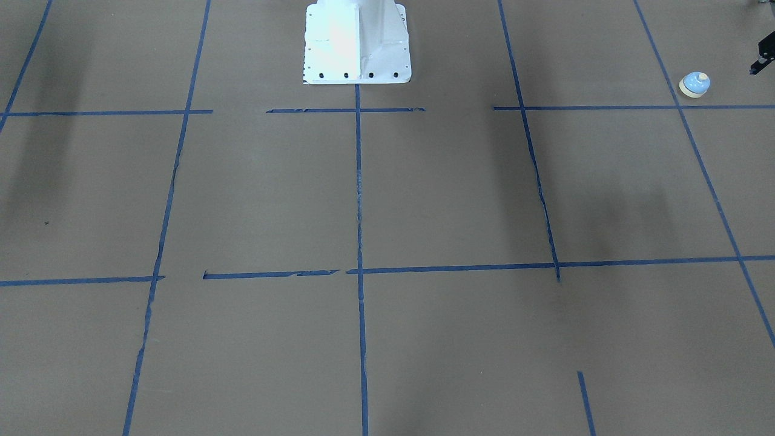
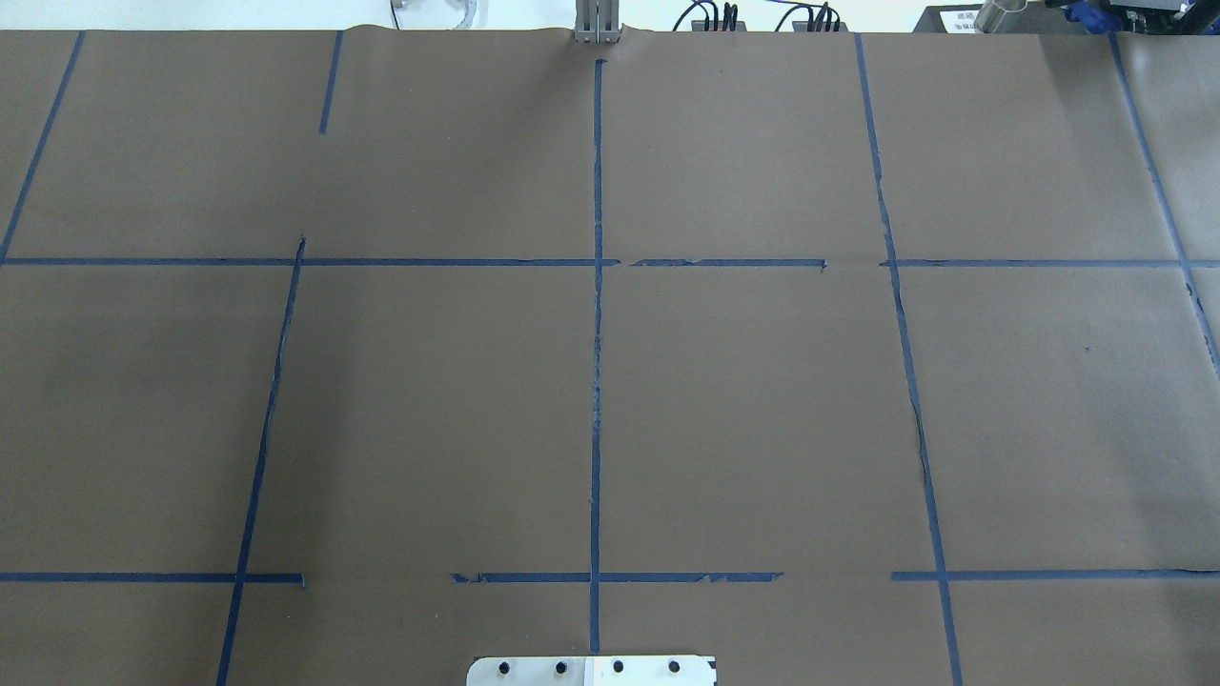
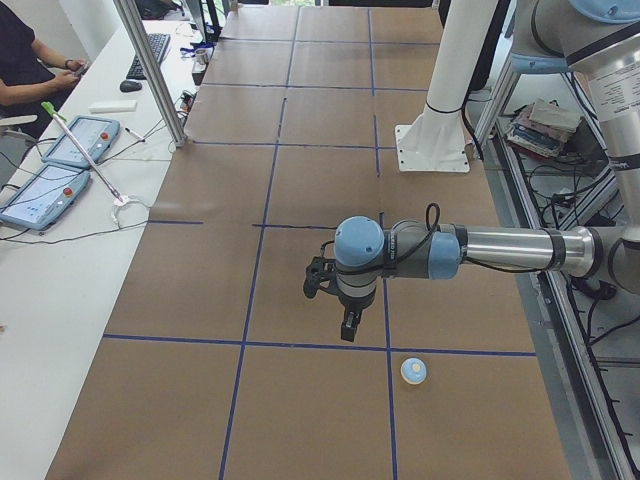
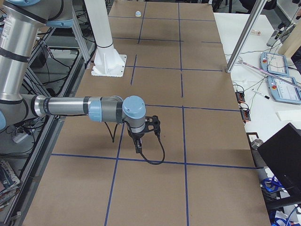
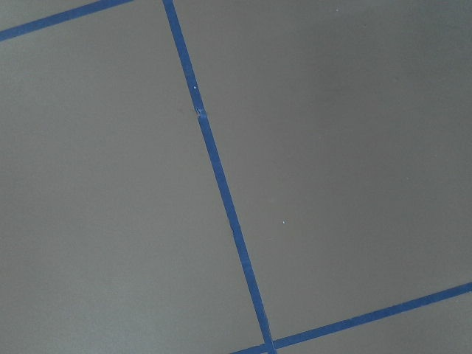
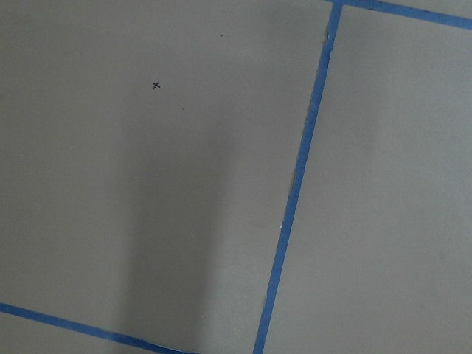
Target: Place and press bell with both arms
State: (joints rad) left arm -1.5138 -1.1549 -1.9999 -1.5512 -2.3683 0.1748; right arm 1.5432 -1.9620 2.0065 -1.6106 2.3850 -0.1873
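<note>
The bell [image 1: 694, 85], with a light blue dome and cream base and button, stands upright on the brown table near the robot's left end. It also shows in the exterior left view [image 3: 414, 371] and far off in the exterior right view [image 4: 138, 13]. My left gripper [image 3: 347, 333] hangs above the table, a little apart from the bell. Only a black part of it [image 1: 764, 53] shows at the front-facing view's edge. My right gripper [image 4: 139, 148] hangs above the table at the other end, far from the bell. I cannot tell whether either gripper is open or shut. Both wrist views show only table and tape.
The white pedestal base [image 1: 357, 42] stands at the robot's edge of the table. Blue tape lines [image 2: 597, 381] mark a grid on the brown surface. A side table with tablets [image 3: 60, 165], cables and a metal post [image 3: 150, 70] runs along the operators' side, where a person [image 3: 25, 60] sits.
</note>
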